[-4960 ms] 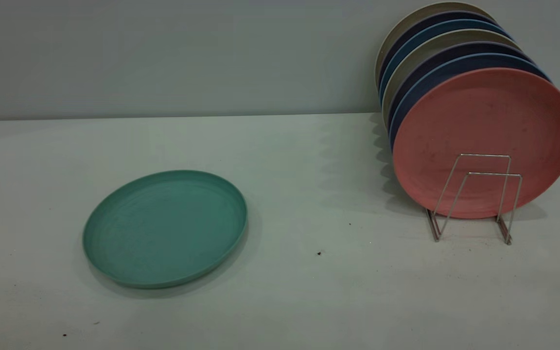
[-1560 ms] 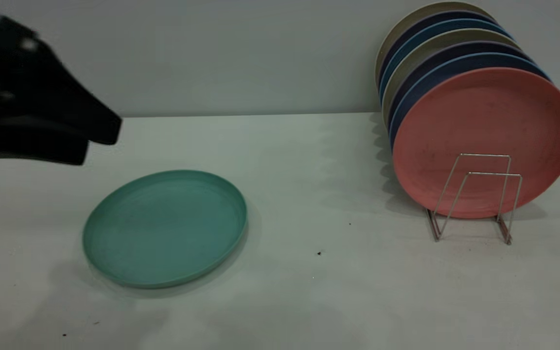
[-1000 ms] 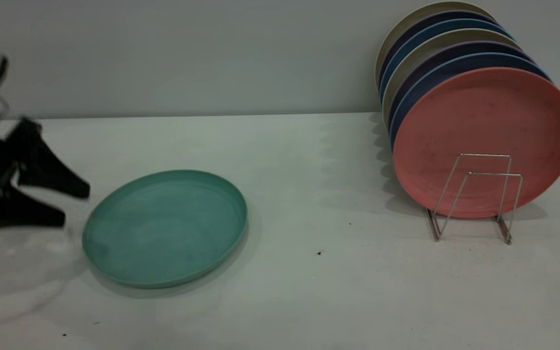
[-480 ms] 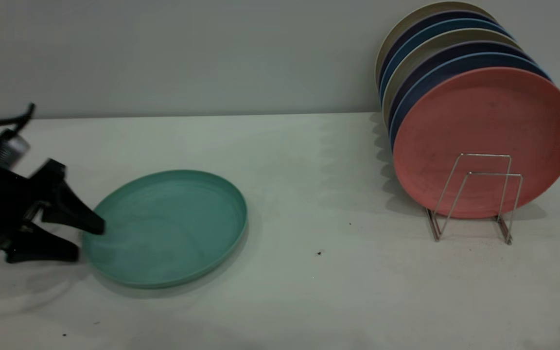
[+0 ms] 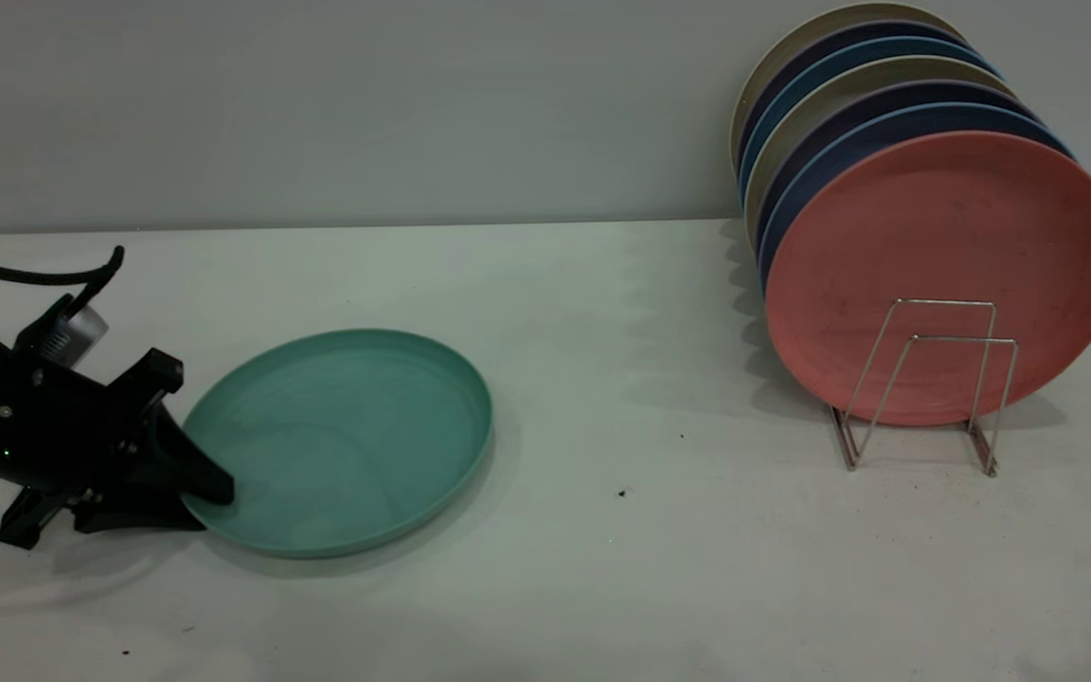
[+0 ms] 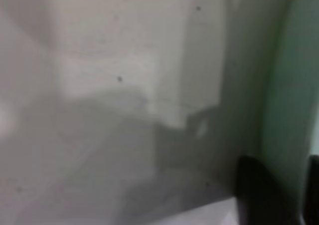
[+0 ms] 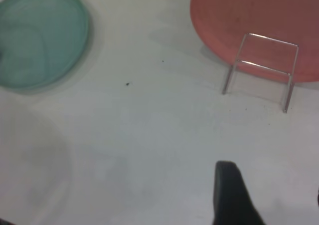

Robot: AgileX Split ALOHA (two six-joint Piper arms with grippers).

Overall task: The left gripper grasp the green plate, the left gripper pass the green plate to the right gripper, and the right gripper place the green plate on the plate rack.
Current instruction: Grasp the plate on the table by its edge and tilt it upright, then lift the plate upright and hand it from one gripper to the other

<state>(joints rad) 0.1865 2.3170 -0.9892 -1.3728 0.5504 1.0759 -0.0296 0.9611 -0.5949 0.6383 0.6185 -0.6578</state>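
Left claw (image 5: 209,497), fingers apart, is being set astride the plate (image 5: 347,440) rim, one finger above, one low against the tabletop (image 5: 602,568), for an edge pinch; rack (image 5: 851,456) well beyond.

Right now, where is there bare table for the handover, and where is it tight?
Bare table runs between the green plate and the plate rack, and along the front edge. It is crowded at the left, where the left gripper straddles the plate's rim, and at the rack, filled with upright plates behind the pink plate.
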